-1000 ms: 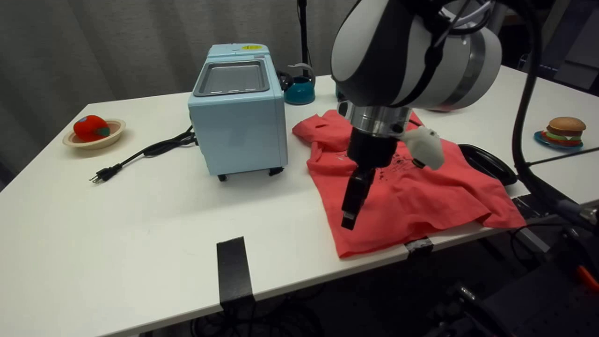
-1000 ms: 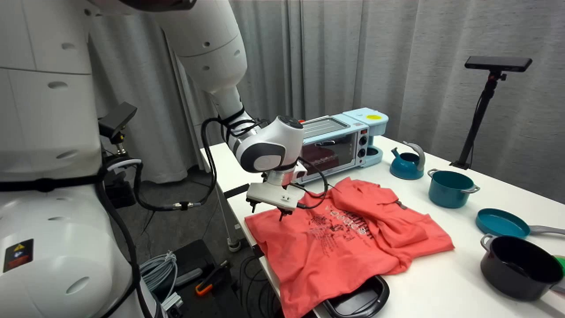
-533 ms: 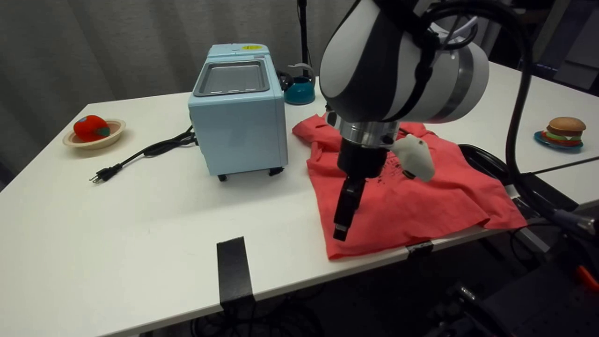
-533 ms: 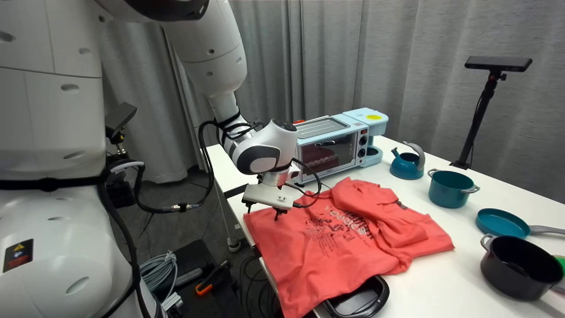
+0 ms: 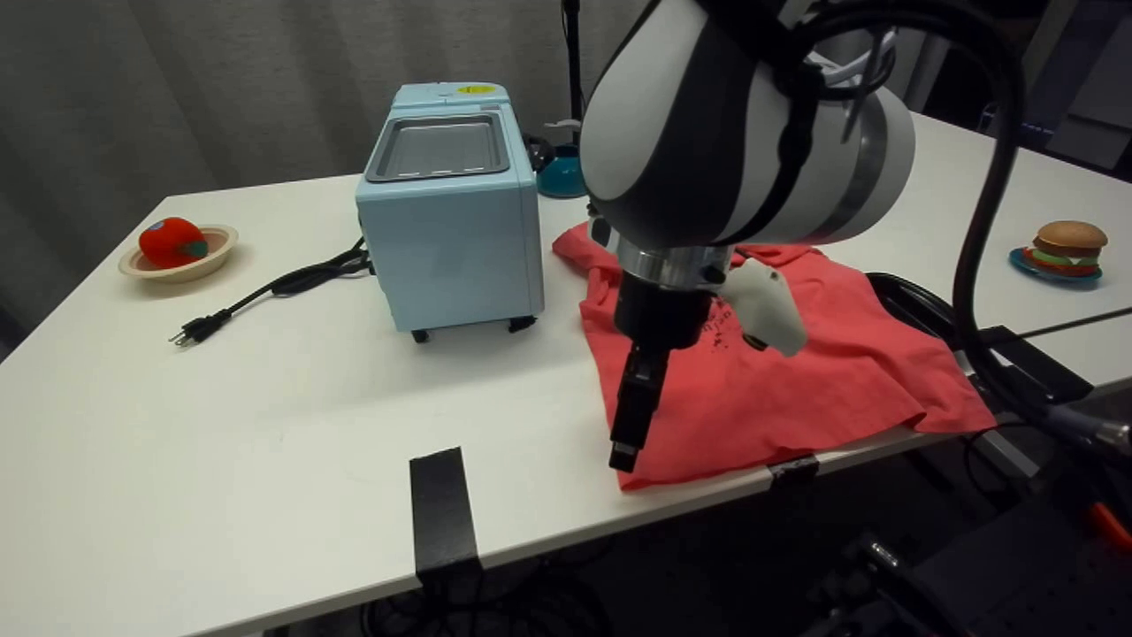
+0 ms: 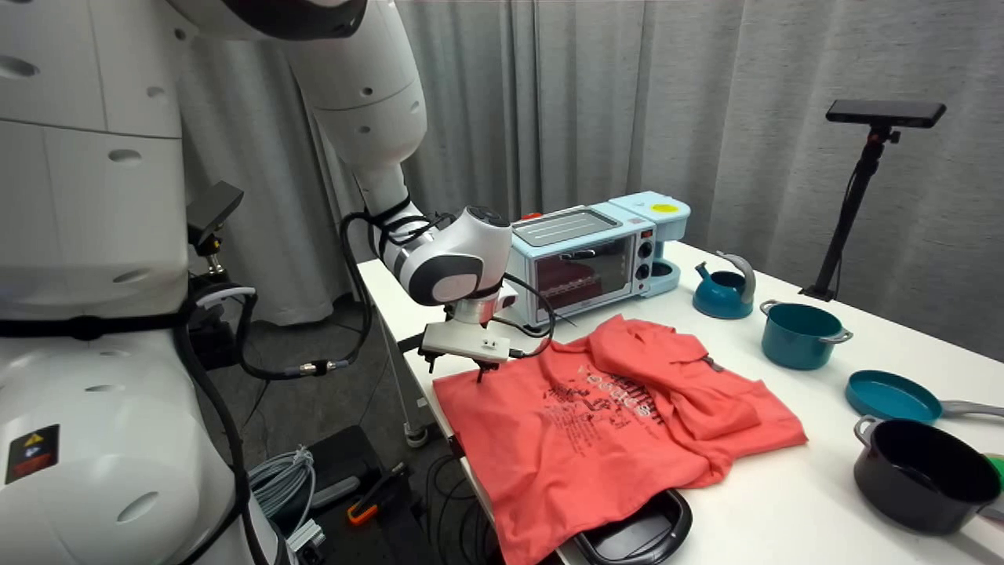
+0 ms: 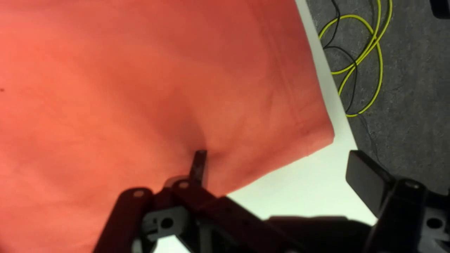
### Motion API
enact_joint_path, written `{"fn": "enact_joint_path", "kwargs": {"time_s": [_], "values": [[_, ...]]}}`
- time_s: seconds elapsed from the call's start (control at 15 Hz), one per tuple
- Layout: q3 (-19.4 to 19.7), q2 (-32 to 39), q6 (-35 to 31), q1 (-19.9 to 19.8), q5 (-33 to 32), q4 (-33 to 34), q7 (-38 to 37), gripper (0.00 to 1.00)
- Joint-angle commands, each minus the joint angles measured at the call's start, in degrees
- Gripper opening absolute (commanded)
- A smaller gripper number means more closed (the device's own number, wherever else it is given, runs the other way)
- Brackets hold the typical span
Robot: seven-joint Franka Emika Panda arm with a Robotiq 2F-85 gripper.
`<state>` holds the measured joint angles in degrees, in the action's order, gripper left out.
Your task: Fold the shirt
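The coral-red shirt [image 5: 778,398] lies spread on the white table, its printed side up in an exterior view [image 6: 565,447]. Its far end is bunched and folded over, and its hem lies along the front table edge. In the wrist view the shirt [image 7: 140,88] fills the left, with one hem corner pointing right. My gripper [image 6: 456,370] is open and empty, low at this corner; it also shows in an exterior view [image 5: 624,456]. In the wrist view the gripper [image 7: 277,161] has one finger over the shirt and one past its edge. Contact with the cloth is unclear.
A light-blue box appliance [image 5: 451,248] stands beside the shirt, its black cord [image 5: 292,279] on the table. A black tray [image 6: 643,534] sits partly under the shirt. A teal kettle [image 6: 722,298], teal pot [image 6: 800,345], teal pan [image 6: 894,395] and black pot [image 6: 918,479] stand behind.
My gripper has moved left in both exterior views and lower, toward the shirt's near corner. That corner shifted slightly left between the oldest frames and half a second ago.
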<state>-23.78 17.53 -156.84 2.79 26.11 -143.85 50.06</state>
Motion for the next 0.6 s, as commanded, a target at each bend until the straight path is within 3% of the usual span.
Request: {"fn": "enact_joint_path", "kwargs": {"time_s": [0.0,0.13,0.2,0.33,0.53], "values": [[-1.5,0.0,-1.3,-0.7,-1.2,-1.0,1.5,1.00],[-1.8,0.3,-1.5,-0.5,-1.9,-1.3,1.7,0.96],[-1.7,0.5,-1.7,-0.4,-2.6,-1.4,1.5,0.74],[-1.8,0.8,-1.8,-0.6,-3.2,-1.5,1.5,0.70],[-1.8,1.2,-2.4,-0.9,-3.8,-1.2,1.0,0.45]]}}
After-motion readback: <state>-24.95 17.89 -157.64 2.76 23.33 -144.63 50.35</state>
